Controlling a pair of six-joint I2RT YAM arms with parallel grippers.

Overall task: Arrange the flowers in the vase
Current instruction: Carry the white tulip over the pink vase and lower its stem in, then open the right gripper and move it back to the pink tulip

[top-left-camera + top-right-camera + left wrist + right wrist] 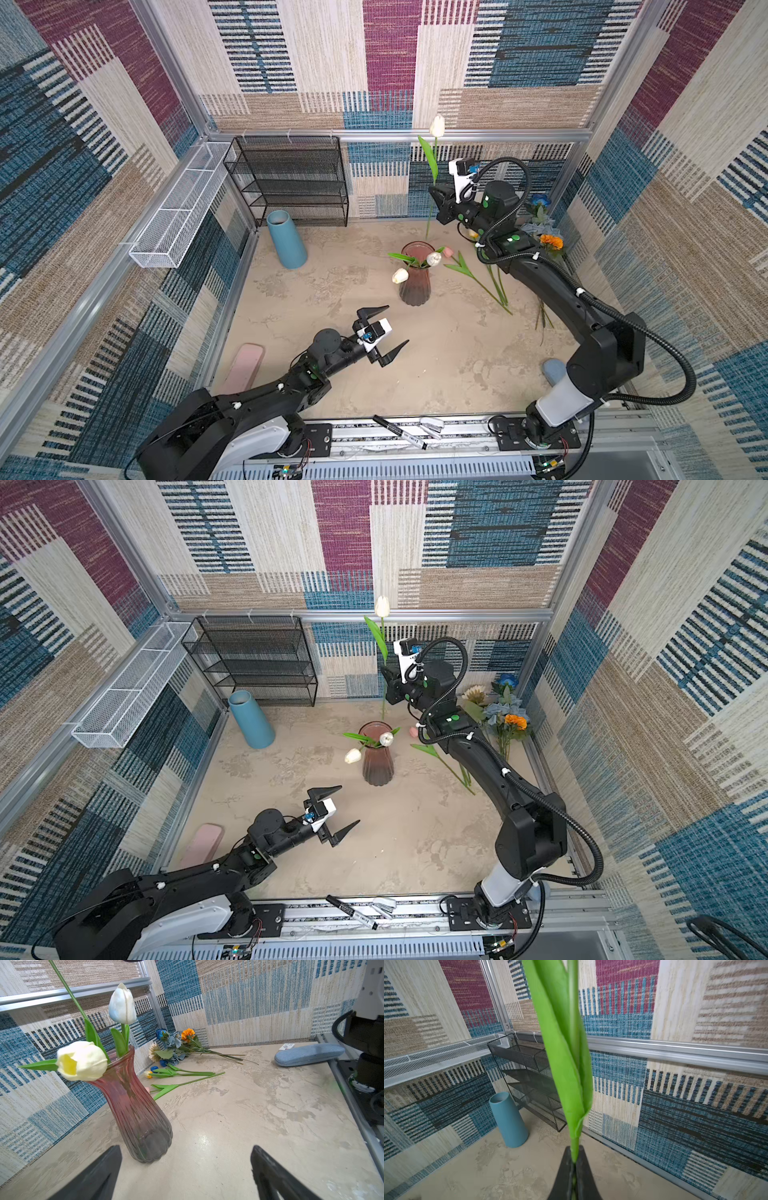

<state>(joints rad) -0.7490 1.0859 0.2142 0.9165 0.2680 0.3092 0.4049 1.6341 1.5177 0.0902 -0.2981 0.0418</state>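
One mottled beige tabletop (carpet-patchwork walls); left gripper spread empty, right gripper pinches white tulip stem.

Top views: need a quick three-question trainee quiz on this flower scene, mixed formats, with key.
1. True or false: the left gripper stands open, holding nothing.
2. The right gripper is shut on the stem of: A) an orange bloom, B) the long-stemmed white tulip, C) a deep-blue rose?
3. How many tulip blooms sit at the mouth of the ribbed pink glass vase?
Key: 1 true; 2 B; 3 two.
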